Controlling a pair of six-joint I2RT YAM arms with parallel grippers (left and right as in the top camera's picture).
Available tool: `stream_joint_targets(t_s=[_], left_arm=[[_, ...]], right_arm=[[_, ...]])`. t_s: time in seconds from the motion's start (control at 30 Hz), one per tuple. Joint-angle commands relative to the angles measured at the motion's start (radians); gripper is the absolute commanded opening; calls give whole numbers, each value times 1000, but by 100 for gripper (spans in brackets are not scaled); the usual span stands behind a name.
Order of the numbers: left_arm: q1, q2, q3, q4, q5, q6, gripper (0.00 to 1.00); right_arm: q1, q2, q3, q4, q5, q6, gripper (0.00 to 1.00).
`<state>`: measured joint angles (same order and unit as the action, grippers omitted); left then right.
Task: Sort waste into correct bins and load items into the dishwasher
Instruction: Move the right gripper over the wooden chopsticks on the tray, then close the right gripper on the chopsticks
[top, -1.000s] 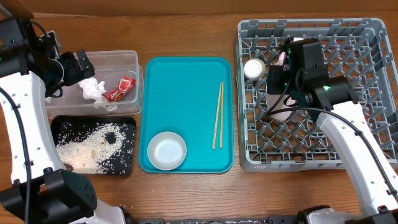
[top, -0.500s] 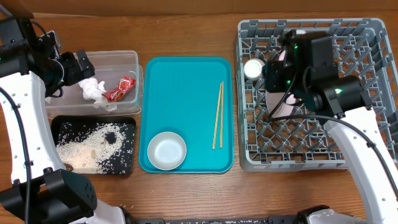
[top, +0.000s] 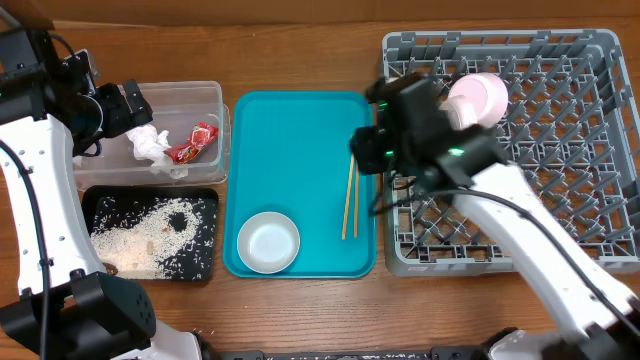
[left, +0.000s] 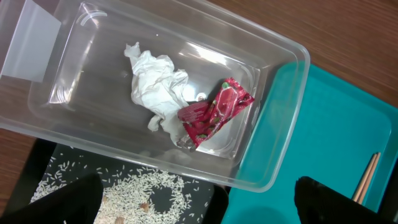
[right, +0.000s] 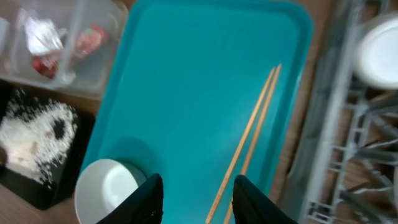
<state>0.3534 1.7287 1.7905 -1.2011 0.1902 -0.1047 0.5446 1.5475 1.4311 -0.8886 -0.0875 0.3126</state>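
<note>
Your right gripper (right: 196, 200) hangs spread and empty over the chopsticks (right: 252, 140).
They lie mid-frame on the teal tray (right: 186, 81); your left gripper (left: 202, 202) gapes above the clear tub (left: 93, 68).

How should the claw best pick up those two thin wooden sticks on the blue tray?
Probably near the middle of the chopsticks, coming straight down, the right claw closing across both. They lie flat, side by side on the teal tray, leaving only top and sides free.
</note>
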Motion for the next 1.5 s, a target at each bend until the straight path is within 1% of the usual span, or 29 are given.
stream_joint_targets(t_s=[0.0, 0.07, 0.17, 0.33, 0.57, 0.73, 0.93, 1.13, 1.47], left_arm=[[0, -16, 25, 1, 9, -7, 100], [0, -16, 25, 1, 9, -7, 100], [0, -16, 25, 1, 9, -7, 100], [0, -16, 25, 1, 9, -8, 100], [0, -16, 25, 1, 9, -7, 100], [0, -16, 25, 1, 9, -8, 100], [0, -16, 25, 1, 9, -7, 100], [0, -16, 25, 1, 9, -8, 100], [0, -16, 25, 1, 9, -7, 100]], right_arm=[[84, 112, -13, 23, 143, 94, 38], [126, 178, -13, 28, 238, 151, 38], [151, 248, -13, 28, 312, 209, 38], [154, 337, -13, 32, 323, 265, 38], [154, 422, -13, 78, 322, 269, 34], [154, 465, -13, 80, 323, 269, 30], [154, 486, -13, 85, 323, 306, 30], [153, 500, -18, 87, 323, 391, 31], [154, 537, -18, 92, 285, 399, 31]])
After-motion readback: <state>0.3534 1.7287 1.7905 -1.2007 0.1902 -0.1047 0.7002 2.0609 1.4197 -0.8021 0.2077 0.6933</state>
